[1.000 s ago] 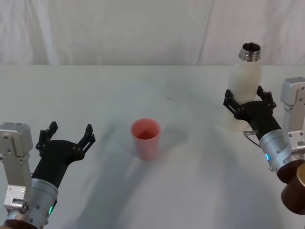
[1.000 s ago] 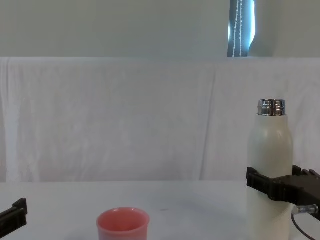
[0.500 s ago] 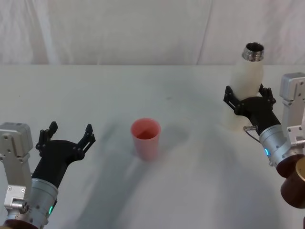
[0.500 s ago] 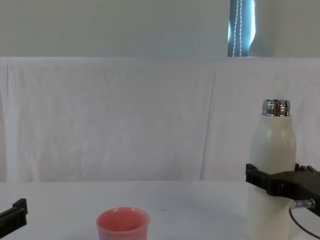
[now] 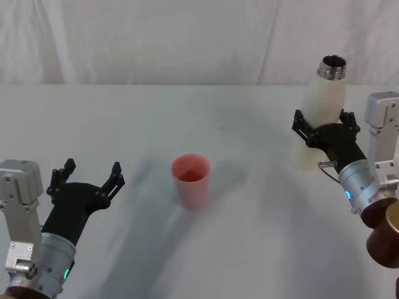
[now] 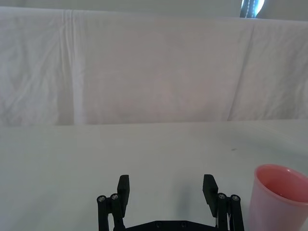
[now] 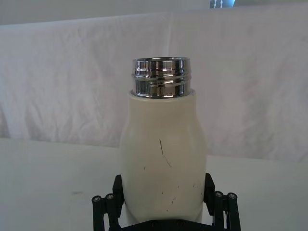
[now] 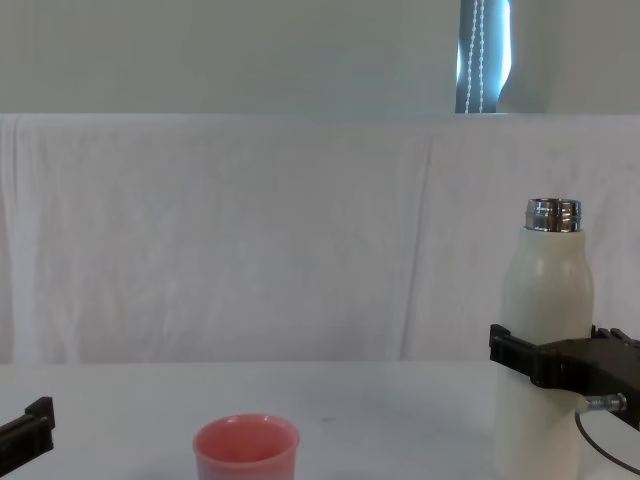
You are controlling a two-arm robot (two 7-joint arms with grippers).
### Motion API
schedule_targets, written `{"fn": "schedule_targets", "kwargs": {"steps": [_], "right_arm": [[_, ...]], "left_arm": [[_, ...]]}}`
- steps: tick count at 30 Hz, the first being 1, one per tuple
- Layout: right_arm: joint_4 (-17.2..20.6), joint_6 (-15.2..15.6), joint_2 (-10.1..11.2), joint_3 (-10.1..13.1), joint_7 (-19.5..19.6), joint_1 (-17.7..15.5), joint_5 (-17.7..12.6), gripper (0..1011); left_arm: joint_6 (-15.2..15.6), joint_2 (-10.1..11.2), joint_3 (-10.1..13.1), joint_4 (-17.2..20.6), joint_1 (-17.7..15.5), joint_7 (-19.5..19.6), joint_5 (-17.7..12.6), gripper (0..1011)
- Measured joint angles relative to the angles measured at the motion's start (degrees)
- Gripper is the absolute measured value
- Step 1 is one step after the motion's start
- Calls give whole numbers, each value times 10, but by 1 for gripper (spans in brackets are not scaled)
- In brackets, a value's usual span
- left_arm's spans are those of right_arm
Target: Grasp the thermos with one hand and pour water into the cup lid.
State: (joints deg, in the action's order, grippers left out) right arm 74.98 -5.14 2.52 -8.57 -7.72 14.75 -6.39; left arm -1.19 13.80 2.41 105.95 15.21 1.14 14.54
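Note:
The cream-white thermos [image 5: 322, 99] stands uncapped at the table's right, with its steel neck [image 7: 161, 77] bare. My right gripper [image 5: 321, 126] is open around its lower body, one black finger [image 7: 118, 192] close against each side; contact is unclear. The thermos [image 8: 545, 300] still rests on the table. The pink cup lid [image 5: 191, 180] stands upright and looks empty at the table's middle, well left of the thermos. My left gripper [image 5: 88, 174] hovers open and empty near the front left, and the cup lid [image 6: 281, 197] stands just beside it.
A white cloth hangs as a backdrop [image 8: 250, 230] behind the table. Bare table lies between the cup lid and the thermos.
My right gripper has slid a little farther forward around the thermos. The bottle's top has shifted slightly right. The left arm and cup lid have not moved.

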Motion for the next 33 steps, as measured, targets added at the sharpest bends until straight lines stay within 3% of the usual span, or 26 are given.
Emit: {"fn": "schedule_targets", "kwargs": {"steps": [18,33], "right_arm": [[3,0,0,0,0,-2,0,959],[72,12,19,-6,-13,3,6,959]], "left_arm": [[0,0,0,0,0,0,0,1001],[0,0,0,0,0,0,0,1001]]}}
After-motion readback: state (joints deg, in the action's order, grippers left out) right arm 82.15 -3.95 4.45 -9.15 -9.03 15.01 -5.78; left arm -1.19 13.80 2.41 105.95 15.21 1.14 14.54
